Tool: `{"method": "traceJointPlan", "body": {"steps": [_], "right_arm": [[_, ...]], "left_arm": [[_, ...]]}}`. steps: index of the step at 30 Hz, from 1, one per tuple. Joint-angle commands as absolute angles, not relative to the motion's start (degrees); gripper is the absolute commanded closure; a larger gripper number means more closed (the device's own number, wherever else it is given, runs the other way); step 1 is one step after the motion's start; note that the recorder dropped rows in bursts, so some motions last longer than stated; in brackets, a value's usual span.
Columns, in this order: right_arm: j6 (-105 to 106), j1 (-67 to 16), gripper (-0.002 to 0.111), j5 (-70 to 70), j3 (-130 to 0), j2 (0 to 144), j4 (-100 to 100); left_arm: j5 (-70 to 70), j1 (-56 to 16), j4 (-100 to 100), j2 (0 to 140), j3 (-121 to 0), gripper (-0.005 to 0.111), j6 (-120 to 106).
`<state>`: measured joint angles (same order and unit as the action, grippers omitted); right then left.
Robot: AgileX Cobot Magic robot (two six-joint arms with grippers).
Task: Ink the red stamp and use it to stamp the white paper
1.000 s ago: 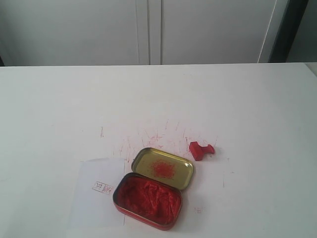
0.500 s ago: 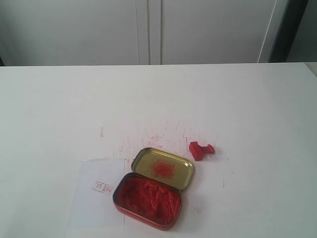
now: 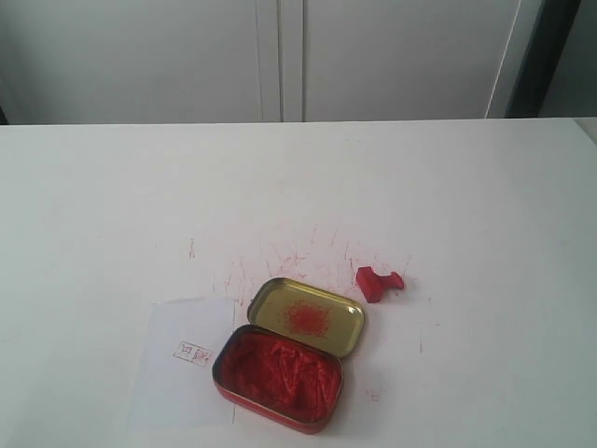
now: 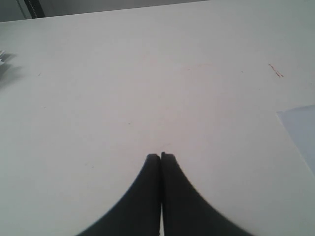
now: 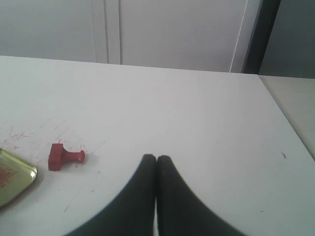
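Note:
The red stamp (image 3: 378,282) lies on its side on the white table, just right of the open tin; the right wrist view also shows the red stamp (image 5: 64,157). The white paper (image 3: 185,362) lies left of the tin and carries one red print; a corner of the white paper (image 4: 301,129) appears in the left wrist view. My left gripper (image 4: 161,156) is shut and empty over bare table. My right gripper (image 5: 156,158) is shut and empty, apart from the stamp. Neither arm appears in the exterior view.
A red tin of ink paste (image 3: 278,376) stands near the front edge, its gold lid (image 3: 306,315) with a red smudge hinged open behind it. Red scratch marks (image 3: 280,257) cover the table behind the tin. A pale cabinet wall (image 3: 280,56) rises beyond the far edge.

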<state>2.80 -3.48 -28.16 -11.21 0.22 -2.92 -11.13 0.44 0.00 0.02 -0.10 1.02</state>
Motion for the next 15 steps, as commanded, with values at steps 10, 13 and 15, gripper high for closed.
{"method": "traceJointPlan", "body": {"steps": [10,13,15], "right_arm": [[2.79,-3.19,0.108,-21.62,-3.33,0.0,1.07],[2.79,-3.19,0.108,-21.33,-1.33,0.0,1.31],[2.79,-3.19,0.108,-21.15,-0.13,0.0,1.31]], "left_arm": [[-11.13,0.4,-0.33,0.0,0.0,0.107,1.25],[-11.13,0.4,-0.33,0.0,0.0,0.107,1.25],[-11.13,0.4,-0.33,0.0,0.0,0.107,1.25]]}}
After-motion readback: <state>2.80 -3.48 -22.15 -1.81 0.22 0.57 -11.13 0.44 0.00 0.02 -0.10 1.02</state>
